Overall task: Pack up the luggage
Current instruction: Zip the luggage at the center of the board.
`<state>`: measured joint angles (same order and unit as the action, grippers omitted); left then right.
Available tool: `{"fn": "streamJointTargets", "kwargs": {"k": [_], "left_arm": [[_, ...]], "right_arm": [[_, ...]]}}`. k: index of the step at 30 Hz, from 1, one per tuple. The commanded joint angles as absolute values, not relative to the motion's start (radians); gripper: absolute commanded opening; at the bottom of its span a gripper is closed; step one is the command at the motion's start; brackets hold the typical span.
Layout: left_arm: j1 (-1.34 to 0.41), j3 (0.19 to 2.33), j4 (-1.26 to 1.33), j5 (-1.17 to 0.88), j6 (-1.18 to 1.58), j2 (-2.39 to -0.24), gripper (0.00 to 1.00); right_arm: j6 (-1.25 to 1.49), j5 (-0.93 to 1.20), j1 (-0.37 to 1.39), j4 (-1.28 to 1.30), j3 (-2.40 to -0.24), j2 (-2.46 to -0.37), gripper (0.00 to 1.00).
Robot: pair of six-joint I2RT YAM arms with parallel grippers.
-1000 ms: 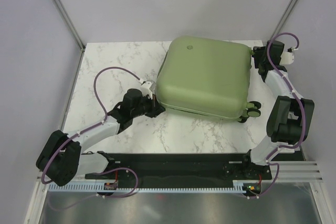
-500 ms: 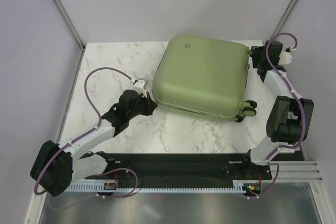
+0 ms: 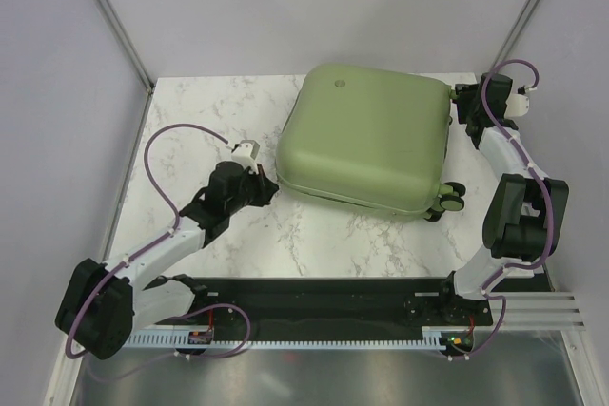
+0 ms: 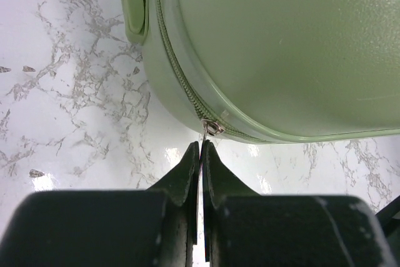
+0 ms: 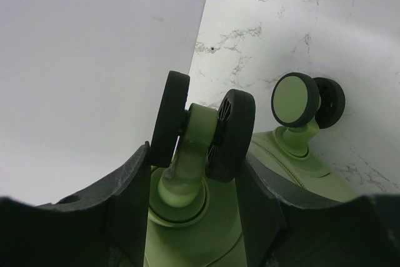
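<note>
The luggage, a sage-green hard-shell case, lies closed and flat on the marble table, toward the back right. At its near left corner my left gripper is shut on the thin metal zipper pull, which hangs from the slider on the zipper line. The left wrist view shows that gripper with its tips pressed together on the pull. My right gripper is at the case's far right corner. In the right wrist view its jaws hug a black-and-green double wheel.
A second caster shows beyond the held one, and two more stick out at the case's near right corner. A white wall stands close behind the right gripper. A side handle sits on the case's left edge. The black base plate runs along the front.
The left gripper has drawn back to the left with the zipper pull. The luggage's near left corner has shifted slightly left. The right arm has not moved.
</note>
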<state>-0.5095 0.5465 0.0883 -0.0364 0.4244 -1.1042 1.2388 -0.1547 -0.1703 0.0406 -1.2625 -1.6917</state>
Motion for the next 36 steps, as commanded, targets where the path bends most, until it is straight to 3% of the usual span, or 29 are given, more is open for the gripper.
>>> {"fn": "streamJointTargets", "kwargs": {"k": [1, 17, 28, 31, 32, 35, 36], "left_arm": [[-0.442, 0.531, 0.086, 0.107, 0.419, -1.089, 0.02], [-0.305, 0.667, 0.218, 0.051, 0.333, -1.316, 0.02], [-0.302, 0.77, 0.281, 0.003, 0.318, -1.454, 0.02], [-0.302, 0.761, 0.29, -0.026, 0.327, -1.456, 0.02], [-0.302, 0.758, 0.296, -0.032, 0.33, -1.457, 0.02], [-0.302, 0.749, 0.302, -0.044, 0.336, -1.457, 0.02], [-0.302, 0.749, 0.302, -0.051, 0.336, -1.459, 0.02]], "right_arm": [[1.147, -0.164, -0.175, 0.077, -1.238, -1.709, 0.0], [1.146, -0.164, -0.181, 0.078, -1.232, -1.713, 0.0], [1.034, -0.153, -0.181, 0.112, -1.284, -1.721, 0.0], [0.942, -0.092, -0.179, 0.185, -1.351, -1.733, 0.33], [0.864, -0.057, -0.181, 0.204, -1.365, -1.727, 0.52], [0.722, -0.025, -0.183, 0.314, -1.393, -1.683, 0.69], [0.665, -0.018, -0.181, 0.393, -1.399, -1.651, 0.7]]}}
